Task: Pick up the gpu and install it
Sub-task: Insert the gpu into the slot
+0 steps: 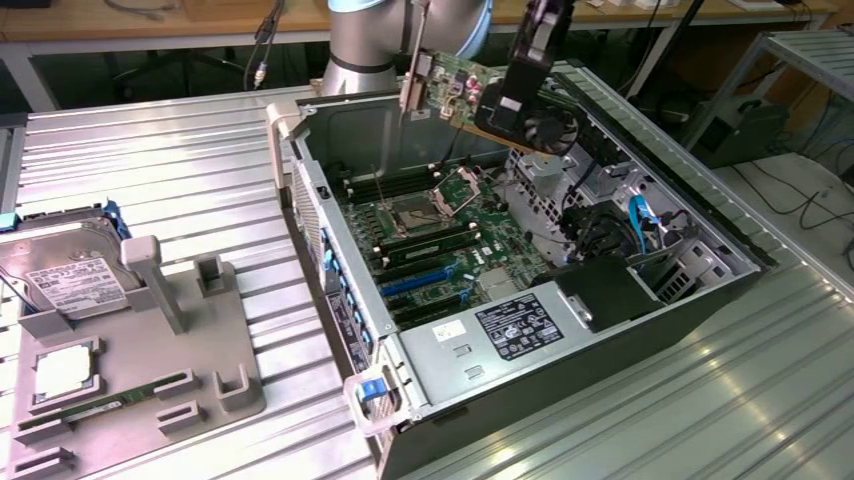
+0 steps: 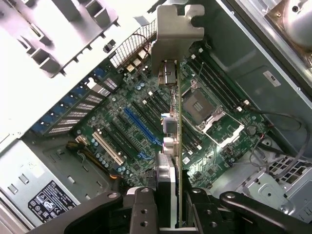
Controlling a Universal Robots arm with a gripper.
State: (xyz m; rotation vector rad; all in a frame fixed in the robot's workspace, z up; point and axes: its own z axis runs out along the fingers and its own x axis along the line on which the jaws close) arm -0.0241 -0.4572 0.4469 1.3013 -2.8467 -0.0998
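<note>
GPU (image 1: 461, 92) hangs in the air above the open computer case (image 1: 310, 215), clear of the motherboard (image 1: 447, 240), tilted, with its green board facing the exterior view's left and its fan shroud the right. The claw (image 2: 170, 210) is partly closed, clamped on the card's edge from both faces. Edge-on in the wrist view, the card's silver bracket (image 2: 176, 34) points away from the claw. A hard drive (image 1: 67, 278) sits in a grey holder on the bench (image 1: 174, 165), well apart.

gpu (image 1: 461, 92) above computer case (image 1: 310, 205), hard drive (image 1: 67, 278) on fixture (image 1: 187, 352) at exterior view's left
</note>
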